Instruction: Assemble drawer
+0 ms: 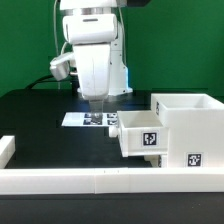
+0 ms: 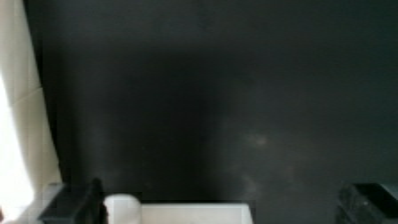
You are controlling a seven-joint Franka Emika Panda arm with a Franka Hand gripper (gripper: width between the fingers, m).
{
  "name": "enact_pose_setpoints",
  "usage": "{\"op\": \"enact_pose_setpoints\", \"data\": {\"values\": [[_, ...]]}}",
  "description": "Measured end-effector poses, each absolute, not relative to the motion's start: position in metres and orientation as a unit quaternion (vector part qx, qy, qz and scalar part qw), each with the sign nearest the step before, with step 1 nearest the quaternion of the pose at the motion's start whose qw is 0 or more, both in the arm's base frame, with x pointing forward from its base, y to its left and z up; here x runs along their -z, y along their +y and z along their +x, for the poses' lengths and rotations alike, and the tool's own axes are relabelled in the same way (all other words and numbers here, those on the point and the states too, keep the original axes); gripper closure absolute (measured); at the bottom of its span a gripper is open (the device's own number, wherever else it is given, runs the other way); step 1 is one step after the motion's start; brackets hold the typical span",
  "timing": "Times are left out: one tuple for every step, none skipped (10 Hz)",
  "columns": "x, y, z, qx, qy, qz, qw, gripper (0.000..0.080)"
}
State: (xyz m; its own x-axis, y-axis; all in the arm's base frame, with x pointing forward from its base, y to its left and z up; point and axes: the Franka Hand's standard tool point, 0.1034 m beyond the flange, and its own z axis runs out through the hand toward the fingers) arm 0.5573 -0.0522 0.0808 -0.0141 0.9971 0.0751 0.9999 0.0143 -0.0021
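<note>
The white drawer housing [image 1: 186, 128] stands at the exterior view's right, its top open, with tags on its front. One knobbed tray [image 1: 138, 134] sticks out of its left side, partly pushed in. A second tray does not show clearly. My gripper [image 1: 97, 97] hangs over the table just left of that tray, holding nothing. In the wrist view my gripper [image 2: 222, 208] is open, with dark fingers [image 2: 71, 204] far apart at the frame's edge. A white part with a rounded end [image 2: 178, 212] lies between them, untouched; I cannot tell which part it is.
The marker board [image 1: 84, 119] lies flat on the black table behind the gripper. A long low white border wall [image 1: 90, 181] runs along the front, with a short piece [image 1: 6, 149] at the exterior view's left. A white strip [image 2: 16, 100] lines one side of the wrist view.
</note>
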Motion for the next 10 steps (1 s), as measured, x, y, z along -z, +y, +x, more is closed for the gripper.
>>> {"op": "enact_pose_setpoints", "data": {"values": [[-0.074, -0.051, 0.559, 0.026, -0.711, -0.702, 0.033, 0.0150], [-0.067, -0.048, 0.557, 0.025, -0.709, -0.703, 0.039, 0.0150], [-0.062, -0.043, 0.556, 0.024, -0.708, -0.704, 0.043, 0.0150], [-0.057, -0.038, 0.556, 0.024, -0.708, -0.704, 0.047, 0.0150], [-0.055, -0.038, 0.557, 0.024, -0.707, -0.706, 0.049, 0.0150], [-0.054, -0.037, 0.557, 0.024, -0.707, -0.706, 0.050, 0.0150], [-0.053, -0.035, 0.559, 0.025, -0.707, -0.705, 0.051, 0.0150], [-0.053, -0.031, 0.560, 0.025, -0.705, -0.707, 0.051, 0.0150], [-0.053, -0.027, 0.560, 0.025, -0.700, -0.712, 0.052, 0.0150], [-0.052, -0.029, 0.559, 0.024, -0.701, -0.711, 0.052, 0.0150]]}}
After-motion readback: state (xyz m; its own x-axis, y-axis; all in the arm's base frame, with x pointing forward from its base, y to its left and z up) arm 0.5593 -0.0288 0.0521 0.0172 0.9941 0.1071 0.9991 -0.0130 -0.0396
